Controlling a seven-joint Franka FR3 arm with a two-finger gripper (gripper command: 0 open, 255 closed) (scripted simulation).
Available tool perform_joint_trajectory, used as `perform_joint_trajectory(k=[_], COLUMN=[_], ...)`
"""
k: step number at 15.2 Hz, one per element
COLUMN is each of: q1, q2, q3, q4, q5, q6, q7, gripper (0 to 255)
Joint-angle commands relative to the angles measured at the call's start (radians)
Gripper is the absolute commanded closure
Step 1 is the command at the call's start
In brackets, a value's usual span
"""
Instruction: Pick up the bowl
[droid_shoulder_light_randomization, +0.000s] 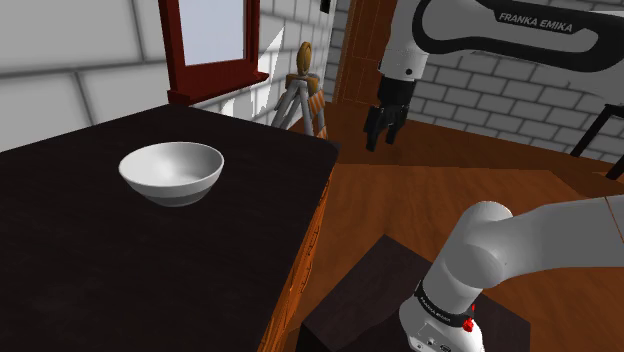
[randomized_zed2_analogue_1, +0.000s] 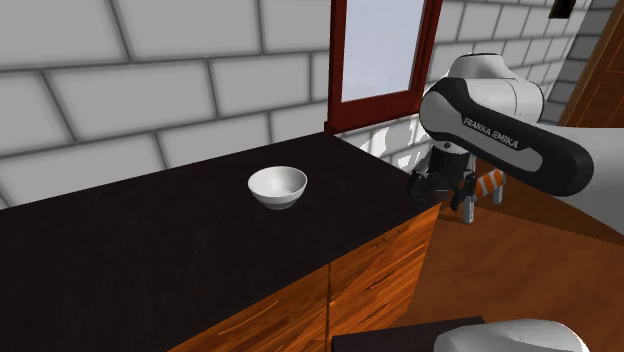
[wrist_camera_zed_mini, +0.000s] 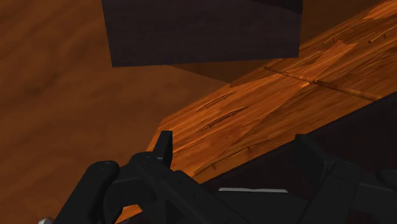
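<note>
White rounded arm links (droid_shoulder_light_randomization: 520, 250) with dark joints; white "FRANKA EMIKA" lettering (droid_shoulder_light_randomization: 535, 22) on a black band; all-black two-finger end effector (droid_shoulder_light_randomization: 381, 140).

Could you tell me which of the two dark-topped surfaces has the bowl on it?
The long counter with orange wooden fronts: the white bowl sits on it, whereas the smaller dark box bears the arm.

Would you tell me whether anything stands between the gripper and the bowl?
Nothing visible does. The white bowl sits alone on the dark countertop, and the gripper, open, hangs beyond the counter's corner. Only bare countertop lies between them.
</note>
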Motion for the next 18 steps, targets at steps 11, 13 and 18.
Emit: perform_joint_trajectory(k=[11, 13, 18], q1=[0.058, 0.069, 0.094], q2=[0.241, 0.295, 0.437], q3=[0.088, 0.105, 0.143], q4=[0.063, 0.090, 0.174], q5=[0.181, 0.211, 0.277], q6=[0.220, 0.260, 0.352], q7=[0.116, 0.134, 0.176], gripper=[0, 0, 0])
